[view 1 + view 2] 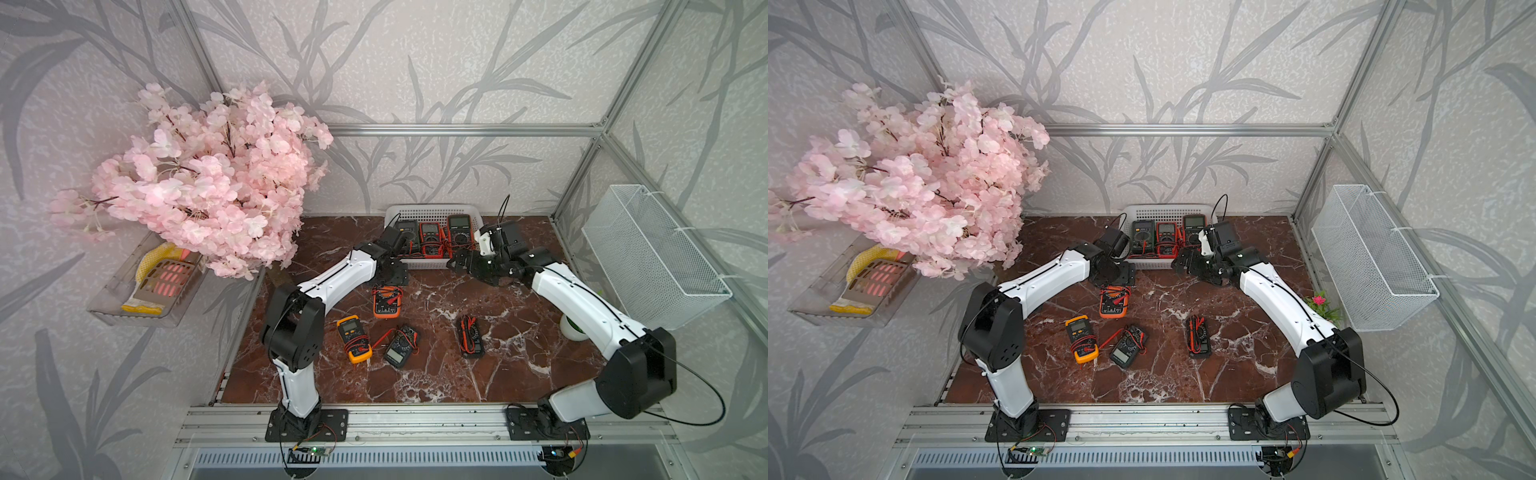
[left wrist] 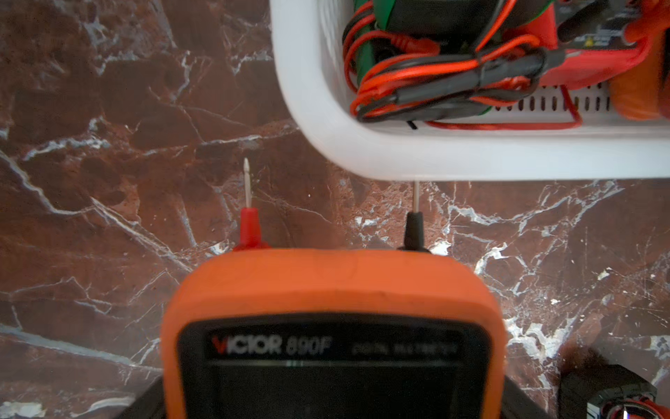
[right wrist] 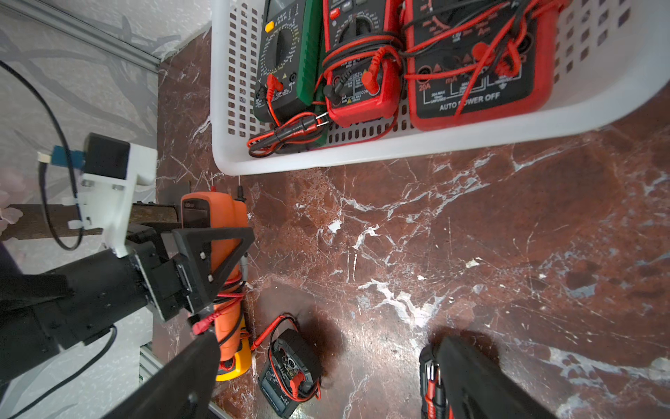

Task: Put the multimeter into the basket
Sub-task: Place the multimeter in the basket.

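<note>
My left gripper point(image 1: 392, 276) is shut on an orange multimeter point(image 1: 386, 301), gripping its two long sides. In the right wrist view one black finger lies flat against the orange multimeter point(image 3: 224, 225). It fills the bottom of the left wrist view, and its red and black probe tips point at the basket point(image 2: 398, 159). The low white perforated basket point(image 1: 434, 212) stands at the back of the table and holds three multimeters side by side. My right gripper point(image 3: 326, 384) is open and holds nothing. It hovers over the table by the basket's near right corner point(image 1: 461, 264).
A yellow multimeter point(image 1: 353, 338), a small dark one point(image 1: 401, 347) and a black one with red leads point(image 1: 471, 336) lie on the marble table. Pink blossoms point(image 1: 208, 178) overhang the back left. A wire-mesh basket point(image 1: 652, 253) hangs on the right wall above a small potted plant point(image 1: 571, 328).
</note>
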Controlling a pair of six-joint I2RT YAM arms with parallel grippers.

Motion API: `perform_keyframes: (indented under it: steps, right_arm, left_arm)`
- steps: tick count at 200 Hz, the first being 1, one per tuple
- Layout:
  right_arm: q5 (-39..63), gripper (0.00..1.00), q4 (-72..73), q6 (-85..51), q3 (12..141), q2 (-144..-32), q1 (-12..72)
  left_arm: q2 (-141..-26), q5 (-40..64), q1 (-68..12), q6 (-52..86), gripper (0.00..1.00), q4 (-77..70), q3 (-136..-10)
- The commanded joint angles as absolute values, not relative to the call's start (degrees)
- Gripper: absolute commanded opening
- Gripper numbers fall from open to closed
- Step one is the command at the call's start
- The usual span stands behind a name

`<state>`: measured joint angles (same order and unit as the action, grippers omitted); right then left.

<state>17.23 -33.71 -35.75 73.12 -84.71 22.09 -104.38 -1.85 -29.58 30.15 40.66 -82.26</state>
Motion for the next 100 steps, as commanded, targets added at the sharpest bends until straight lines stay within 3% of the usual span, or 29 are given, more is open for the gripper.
perform_keyframes:
  steps: [1, 100]
  right_arm:
    - [17.76, 0.99, -33.85, -35.24, 72.78, -82.62, 21.56]
    - [17.95, 0.99, -34.19, -35.08, 72.69, -82.44, 21.14]
  left_arm:
    - [-98.89, -1.94, -29.65, 33.08, 0.40, 34.31, -80.11]
    - [-91.39, -3.67, -29.78, 33.66, 0.40, 35.60, -73.17]
